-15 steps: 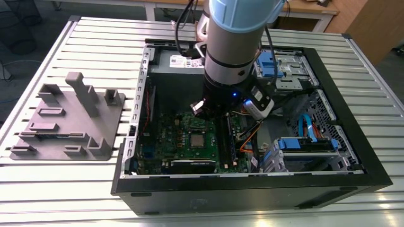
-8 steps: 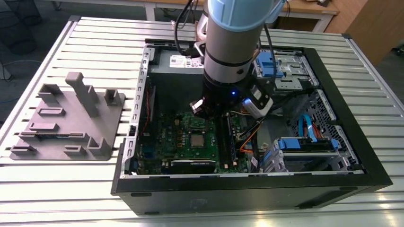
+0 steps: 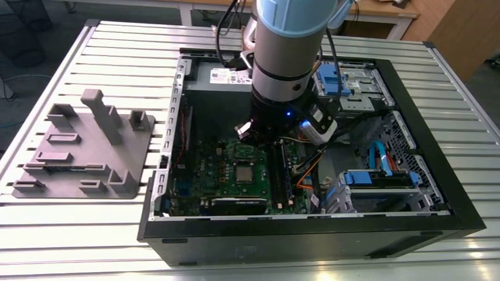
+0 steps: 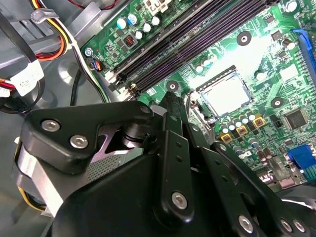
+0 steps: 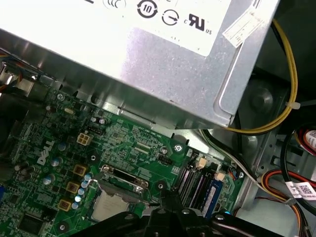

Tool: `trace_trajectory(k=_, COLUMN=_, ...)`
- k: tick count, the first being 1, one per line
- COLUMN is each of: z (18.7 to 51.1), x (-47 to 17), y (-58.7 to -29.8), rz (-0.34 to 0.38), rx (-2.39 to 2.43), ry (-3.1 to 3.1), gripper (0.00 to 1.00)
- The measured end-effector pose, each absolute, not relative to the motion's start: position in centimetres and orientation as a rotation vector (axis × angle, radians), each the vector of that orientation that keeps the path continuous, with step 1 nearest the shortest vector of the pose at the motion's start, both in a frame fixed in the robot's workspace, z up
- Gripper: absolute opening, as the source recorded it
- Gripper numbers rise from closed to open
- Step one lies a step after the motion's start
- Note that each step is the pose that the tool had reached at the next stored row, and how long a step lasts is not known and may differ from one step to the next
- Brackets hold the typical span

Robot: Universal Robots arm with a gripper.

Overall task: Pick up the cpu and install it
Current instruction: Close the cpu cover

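Open room above the cpu (image 3: 245, 172), power supply (image 5: 148, 64) near, memory slots (image 4: 197, 38) beside it (loose cables (image 4: 55, 42) beyond them).

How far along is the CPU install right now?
Done, it seems: the cpu already lies in the socket on the motherboard. In hand: nothing I can see; the gripper hangs just beside the socket. Left: I cannot tell whether the chip is fully seated or latched.

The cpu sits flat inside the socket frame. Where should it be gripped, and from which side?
Grip the cpu by two opposite edges, coming straight down from above. It lies flat, metal top up, with the socket frame close around it, so probably only its thin rim can be pinched.
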State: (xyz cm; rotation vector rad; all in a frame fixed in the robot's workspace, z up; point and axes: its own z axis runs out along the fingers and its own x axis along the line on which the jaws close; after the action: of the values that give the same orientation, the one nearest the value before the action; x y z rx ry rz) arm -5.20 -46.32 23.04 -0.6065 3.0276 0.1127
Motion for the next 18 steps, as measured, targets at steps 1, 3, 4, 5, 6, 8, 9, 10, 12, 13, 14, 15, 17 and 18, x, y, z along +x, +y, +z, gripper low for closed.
trace_trajectory(k=1, z=23.04, x=-5.21, y=-46.32, rz=0.113, rx=-0.607, ry=3.028, gripper=0.11)
trace_trajectory(k=3, z=23.05, x=-5.21, y=-46.32, rz=0.113, rx=-0.607, ry=3.027, gripper=0.11)
trace_trajectory(k=4, z=23.09, x=-5.21, y=-46.32, rz=0.112, rx=-0.607, ry=3.028, gripper=0.11)
trace_trajectory(k=5, z=23.16, x=-5.21, y=-46.32, rz=0.112, rx=-0.606, ry=3.028, gripper=0.11)
trace_trajectory(k=6, z=23.25, x=-5.21, y=-46.32, rz=0.112, rx=-0.606, ry=3.028, gripper=0.11)
trace_trajectory(k=8, z=23.41, x=-5.21, y=-46.32, rz=0.113, rx=-0.606, ry=3.028, gripper=0.11)
trace_trajectory(k=9, z=23.41, x=-5.21, y=-46.32, rz=0.113, rx=-0.606, ry=3.027, gripper=0.11)
trace_trajectory(k=10, z=23.41, x=-5.21, y=-46.32, rz=0.113, rx=-0.606, ry=3.027, gripper=0.11)
trace_trajectory(k=12, z=23.42, x=-5.21, y=-46.32, rz=0.113, rx=-0.606, ry=3.027, gripper=0.11)
trace_trajectory(k=13, z=23.43, x=-5.21, y=-46.32, rz=0.113, rx=-0.606, ry=3.027, gripper=0.11)
trace_trajectory(k=14, z=23.43, x=-5.21, y=-46.31, rz=0.113, rx=-0.607, ry=3.027, gripper=0.11)
trace_trajectory(k=15, z=23.43, x=-5.21, y=-46.3, rz=0.112, rx=-0.607, ry=3.027, gripper=0.11)
trace_trajectory(k=17, z=23.43, x=-5.21, y=-46.22, rz=0.112, rx=-0.606, ry=3.028, gripper=0.11)
trace_trajectory(k=18, z=23.43, x=-5.21, y=-46.18, rz=0.112, rx=-0.606, ry=3.027, gripper=0.11)
